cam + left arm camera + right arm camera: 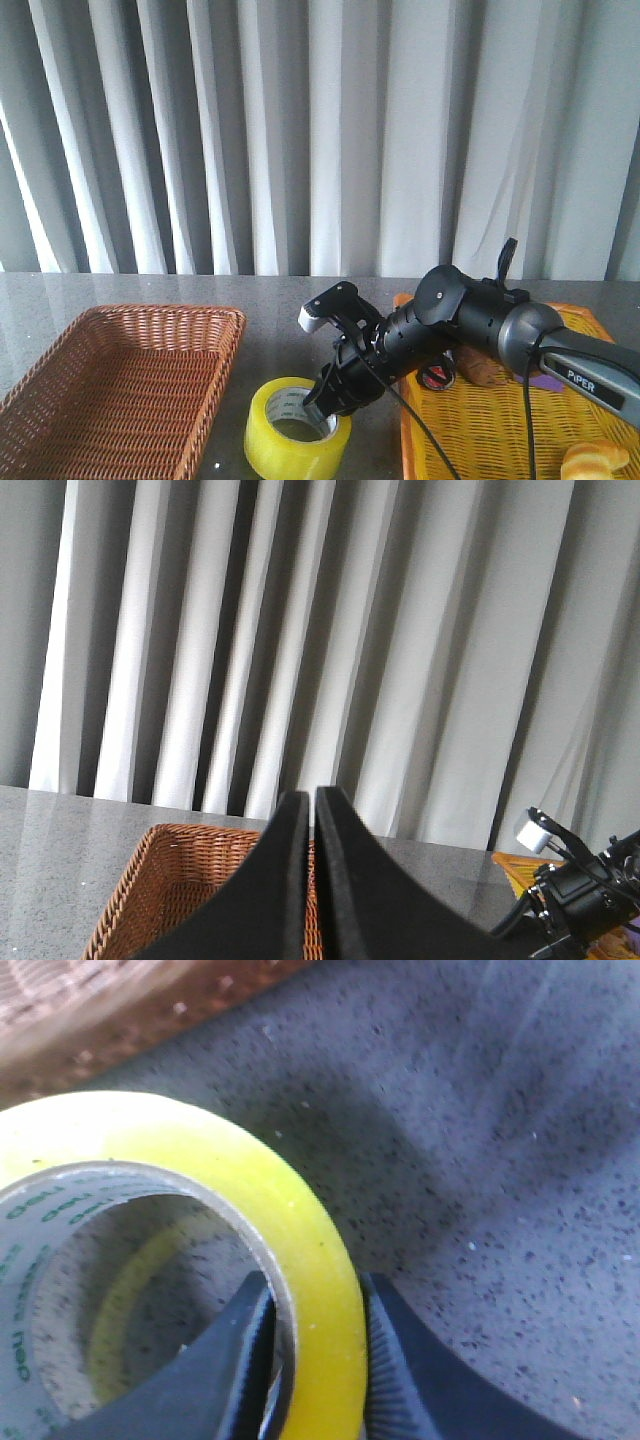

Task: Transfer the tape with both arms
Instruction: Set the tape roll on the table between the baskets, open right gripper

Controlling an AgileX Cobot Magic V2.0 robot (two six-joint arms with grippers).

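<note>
Grey-white curtains hang behind the dark speckled worktop (60,295). The tape (296,430) is tilted, one side raised in my right gripper, near the front edge of the worktop, between the brown wicker basket (120,385) toward the left edge and the orange tray (480,420) toward the right edge, close to both.

My right gripper (318,1335) straddles the wall of the roll, one finger inside the core and one outside, the jaws narrow and pressing on it. I judge the roll stiff, rather light, and glossy outside, so it may slip; the wall is the good place to hold.

My left gripper (312,815) is up above the basket, its jaws pressed together and holding nothing.

Above the basket there is open room for the handover. The basket rim beside the roll is the edge I must watch.
</note>
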